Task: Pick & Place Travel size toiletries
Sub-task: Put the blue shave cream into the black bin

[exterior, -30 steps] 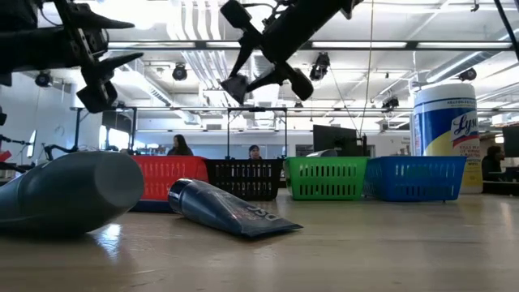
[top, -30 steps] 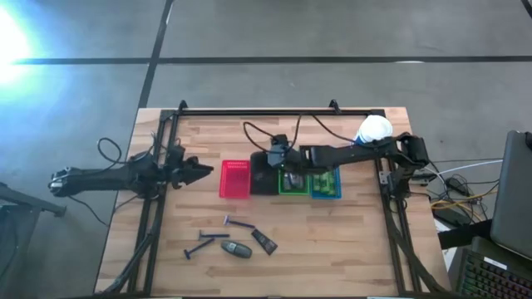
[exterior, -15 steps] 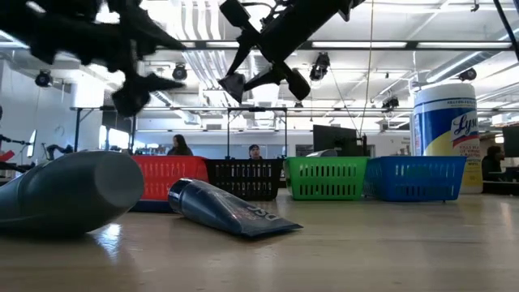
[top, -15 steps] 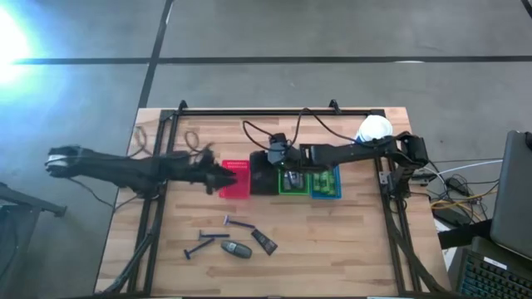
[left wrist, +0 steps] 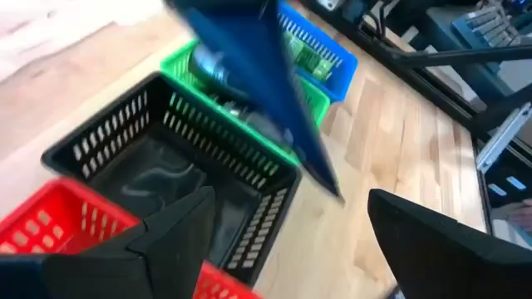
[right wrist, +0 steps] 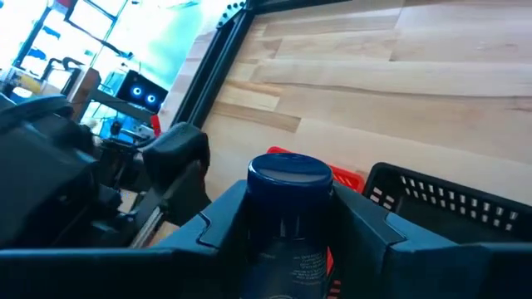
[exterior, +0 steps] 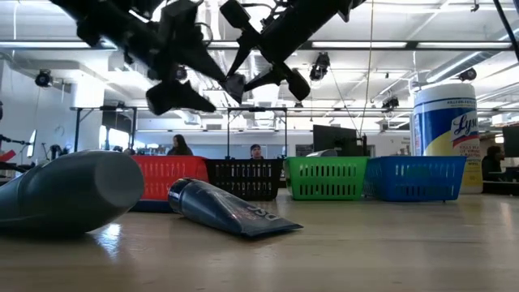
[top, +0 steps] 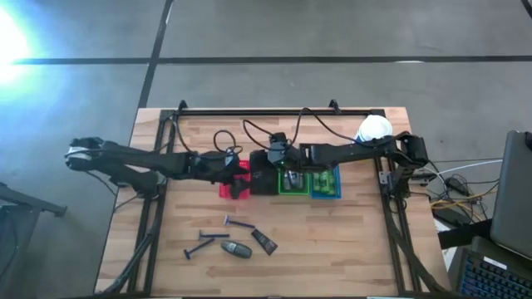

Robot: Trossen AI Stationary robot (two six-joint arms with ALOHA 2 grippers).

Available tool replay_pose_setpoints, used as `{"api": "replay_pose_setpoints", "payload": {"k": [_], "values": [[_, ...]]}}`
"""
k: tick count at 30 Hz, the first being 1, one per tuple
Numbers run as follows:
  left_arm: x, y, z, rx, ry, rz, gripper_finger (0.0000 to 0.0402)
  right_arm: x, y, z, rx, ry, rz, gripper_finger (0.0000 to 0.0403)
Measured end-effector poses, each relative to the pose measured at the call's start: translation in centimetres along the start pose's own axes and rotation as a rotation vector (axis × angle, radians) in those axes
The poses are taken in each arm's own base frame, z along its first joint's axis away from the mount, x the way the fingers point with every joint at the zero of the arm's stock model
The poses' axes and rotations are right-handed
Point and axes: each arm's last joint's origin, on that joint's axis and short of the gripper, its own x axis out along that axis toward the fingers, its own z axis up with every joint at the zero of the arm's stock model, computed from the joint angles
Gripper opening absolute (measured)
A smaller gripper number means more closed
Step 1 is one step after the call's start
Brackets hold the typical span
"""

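Dark fingers of the right gripper (right wrist: 287, 241) are clamped on a short dark tube (right wrist: 290, 208), cap end outward, above the black basket (top: 262, 178) beside the red basket (top: 233, 184). Small print runs down the tube but is too small to read. The left gripper (left wrist: 287, 237) hangs with its fingers spread wide and nothing between them, over the red and black baskets, close to the right gripper. On the near part of the wooden table (top: 357, 241) lie three razors (top: 238, 223), a grey oval piece (top: 237, 249) and another dark tube (top: 264, 242). The green basket (top: 291, 183) and blue basket (top: 326, 184) hold toiletries. The canister (exterior: 448, 138) shows the letters "Lys".
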Motion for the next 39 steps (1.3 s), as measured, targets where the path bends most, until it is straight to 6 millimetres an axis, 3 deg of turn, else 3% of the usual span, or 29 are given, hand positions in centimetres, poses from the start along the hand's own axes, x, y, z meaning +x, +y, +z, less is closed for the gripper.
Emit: {"api": "replay_pose_setpoints", "payload": {"k": [3, 12, 22, 32, 39], "values": [[0.2, -0.6, 0.9, -0.002, -0.043, -0.009, 0.0321, 0.0, 0.0, 0.0, 0.001, -0.001, 0.002, 0.0126], [2.3, -0.7, 0.9, 0.000, -0.017, 0.061, 0.0305, 0.0, 0.4, 0.2, 0.019, -0.012, 0.048, 0.0133], [2.4, -0.9, 1.5, 0.005, -0.035, 0.098, 0.0205, 0.0, 0.2, -0.1, -0.004, 0.012, 0.033, 0.0132], [1.9, -0.7, 1.4, 0.014, -0.030, 0.135, 0.0156, 0.0, 0.2, -0.1, -0.025, 0.012, 0.032, 0.0124], [2.1, -0.6, 1.2, 0.064, -0.019, 0.159, 0.0058, 0.0, 0.1, -0.1, -0.031, 0.012, 0.030, 0.0144]]}}
